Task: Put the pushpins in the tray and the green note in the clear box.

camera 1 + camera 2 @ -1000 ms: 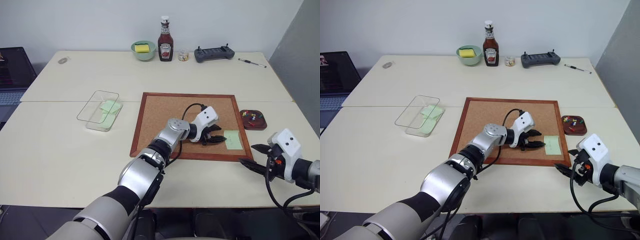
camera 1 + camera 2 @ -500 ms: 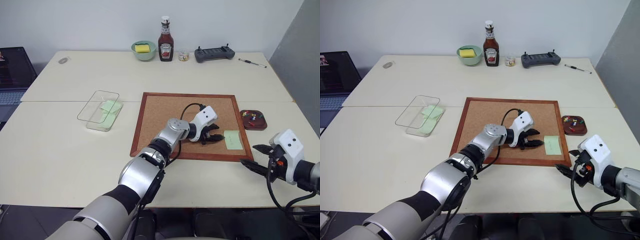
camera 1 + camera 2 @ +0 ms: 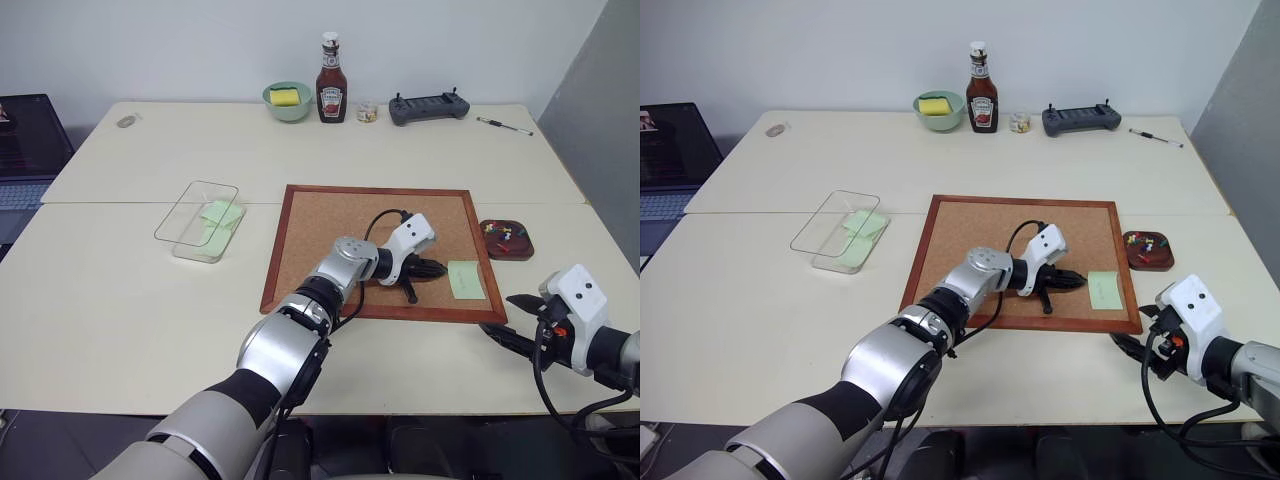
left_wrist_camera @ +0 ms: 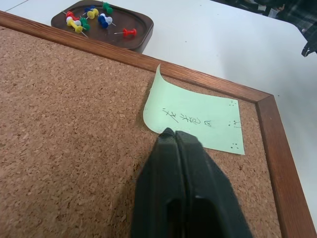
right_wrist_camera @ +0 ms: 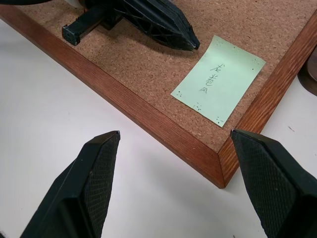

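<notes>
Green note lies on the corkboard, near its right edge.
The left gripper (image 4: 171,136) is closed, tips at the green note (image 4: 198,118) edge, holding nothing. The right gripper (image 5: 173,186) is wide open over bare table (image 3: 420,360) beside the corkboard (image 3: 330,230) corner. The tray (image 3: 505,241) holds pushpins (image 4: 86,17).

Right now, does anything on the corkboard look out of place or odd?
Yes. One corner of the green note curls up off the corkboard instead of lying flat. The left gripper, shut, has its tip at the note's edge. Whether it pinches the paper is unclear.
</notes>
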Robot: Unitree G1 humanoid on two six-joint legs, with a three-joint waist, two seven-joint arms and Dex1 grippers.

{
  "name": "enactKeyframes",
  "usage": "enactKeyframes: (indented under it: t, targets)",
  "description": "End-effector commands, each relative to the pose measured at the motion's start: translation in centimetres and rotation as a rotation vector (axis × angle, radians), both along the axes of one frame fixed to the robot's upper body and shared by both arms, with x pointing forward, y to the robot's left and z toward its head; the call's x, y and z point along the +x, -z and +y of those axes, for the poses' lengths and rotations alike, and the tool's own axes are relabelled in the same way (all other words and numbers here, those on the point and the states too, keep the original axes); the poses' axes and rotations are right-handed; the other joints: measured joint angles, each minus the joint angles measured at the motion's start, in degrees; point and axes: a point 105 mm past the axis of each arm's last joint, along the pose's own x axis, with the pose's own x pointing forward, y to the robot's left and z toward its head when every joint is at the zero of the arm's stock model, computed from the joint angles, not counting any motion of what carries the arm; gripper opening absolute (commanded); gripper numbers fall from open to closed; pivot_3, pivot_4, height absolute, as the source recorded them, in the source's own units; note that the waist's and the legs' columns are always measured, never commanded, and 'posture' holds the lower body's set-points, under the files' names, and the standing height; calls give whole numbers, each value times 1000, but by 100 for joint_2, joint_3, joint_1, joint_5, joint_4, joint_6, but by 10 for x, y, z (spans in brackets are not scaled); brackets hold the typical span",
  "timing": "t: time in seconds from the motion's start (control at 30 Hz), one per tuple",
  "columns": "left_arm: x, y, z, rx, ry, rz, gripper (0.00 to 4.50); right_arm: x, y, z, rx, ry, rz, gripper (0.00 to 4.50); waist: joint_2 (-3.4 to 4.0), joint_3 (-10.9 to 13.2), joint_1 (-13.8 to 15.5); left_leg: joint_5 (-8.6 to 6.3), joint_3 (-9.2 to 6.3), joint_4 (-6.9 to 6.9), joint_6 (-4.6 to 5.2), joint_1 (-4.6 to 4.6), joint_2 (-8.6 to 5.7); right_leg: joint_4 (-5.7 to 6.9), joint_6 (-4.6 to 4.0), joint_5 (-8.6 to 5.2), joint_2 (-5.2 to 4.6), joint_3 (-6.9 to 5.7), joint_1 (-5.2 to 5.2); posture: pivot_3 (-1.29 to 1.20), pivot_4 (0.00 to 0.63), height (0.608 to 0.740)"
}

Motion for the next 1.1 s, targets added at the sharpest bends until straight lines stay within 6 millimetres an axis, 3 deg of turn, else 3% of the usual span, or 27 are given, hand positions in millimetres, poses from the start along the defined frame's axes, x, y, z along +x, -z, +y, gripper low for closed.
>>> enactKeyframes:
  t: [0.03, 0.33, 0.53, 0.87, 1.1]
  targets:
    - [-39, -26, -56, -133, 161, 9, 14, 0, -9, 1, -8, -4, -52, 3793, 0, 0, 0, 0, 0, 0, 0, 0, 0, 0, 0, 0, 0, 0, 0, 0, 150, 740]
    - [-15, -33, -19, -142, 114, -143, 14, 15, -16, 2, 4, 18, -137, 3793, 1, -1, -4, 0, 0, 3, 0, 2, 0, 3, 0, 0, 0, 1, 1, 0, 150, 740]
    - [-11, -47, 9, -187, 103, -246, 1057, 29, -16, 2, -22, 2, -164, 3793, 4, -2, -15, 0, 5, 2, 0, 12, 1, 10, -1, 0, 0, 9, 1, 0, 150, 740]
    - [-17, -49, 47, -153, -17, -337, 2938, 74, -15, -11, -114, -89, -143, 3793, 6, -3, -5, 0, 6, 15, 0, 21, 3, 24, -1, 1, 1, 13, 7, 0, 150, 740]
    - [-27, -42, 55, -108, 3, -325, 2938, 103, -9, -14, -150, -187, -75, 3793, 8, -4, -24, 0, 9, 24, 0, 21, 4, 26, -2, 1, 0, 13, 6, 0, 150, 740]
